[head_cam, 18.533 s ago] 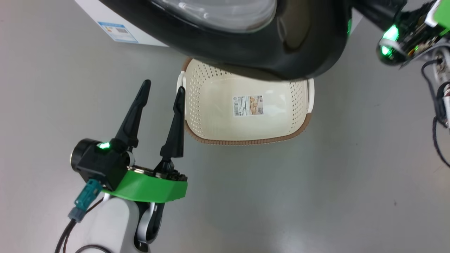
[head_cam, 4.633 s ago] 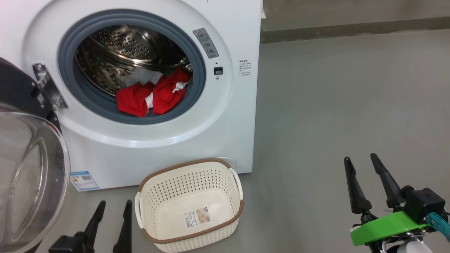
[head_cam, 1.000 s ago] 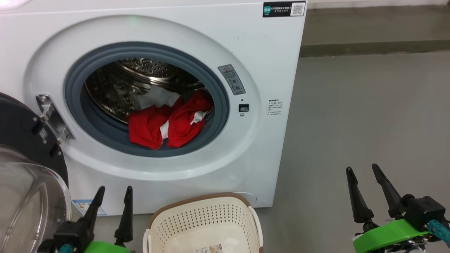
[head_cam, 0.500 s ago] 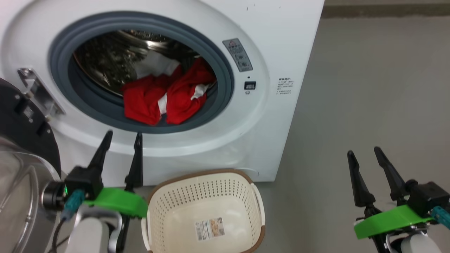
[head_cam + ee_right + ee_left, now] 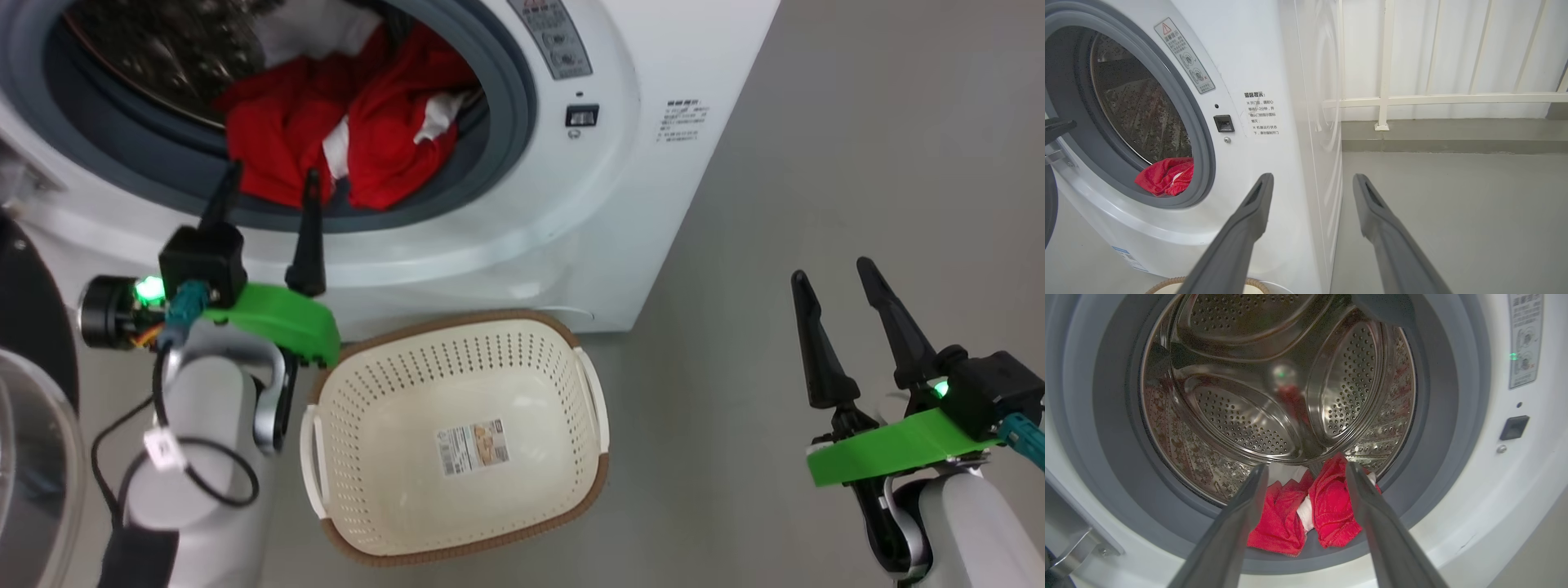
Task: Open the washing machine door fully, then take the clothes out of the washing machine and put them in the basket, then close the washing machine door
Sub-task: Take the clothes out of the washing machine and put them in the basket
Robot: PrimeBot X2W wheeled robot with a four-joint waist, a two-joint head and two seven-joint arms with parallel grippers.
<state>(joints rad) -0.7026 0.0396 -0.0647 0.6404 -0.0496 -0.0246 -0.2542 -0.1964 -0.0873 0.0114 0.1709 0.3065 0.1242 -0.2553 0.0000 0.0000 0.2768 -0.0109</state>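
Observation:
The washing machine [image 5: 629, 188] stands with its round mouth uncovered, and the washing machine door [image 5: 33, 318] is swung out at the far left. The red and white clothes [image 5: 359, 122] lie at the front bottom of the steel drum [image 5: 1274, 375]. My left gripper [image 5: 272, 173] is open just in front of the grey gasket, its tips level with the clothes [image 5: 1331, 506] and apart from them. The empty basket [image 5: 457, 320] sits on the floor below the opening. My right gripper [image 5: 829, 272] is open over the floor to the right, holding nothing.
Grey floor [image 5: 857, 122] stretches to the right of the washer. The right wrist view shows the washer's side [image 5: 1318, 122], a white railing [image 5: 1384, 98] and a low kerb behind. The door's glass bowl [image 5: 33, 490] bulges at the lower left beside my left forearm.
The head camera has come closer and tilted down. My left gripper has moved forward to the drum opening. The right gripper has turned and opened.

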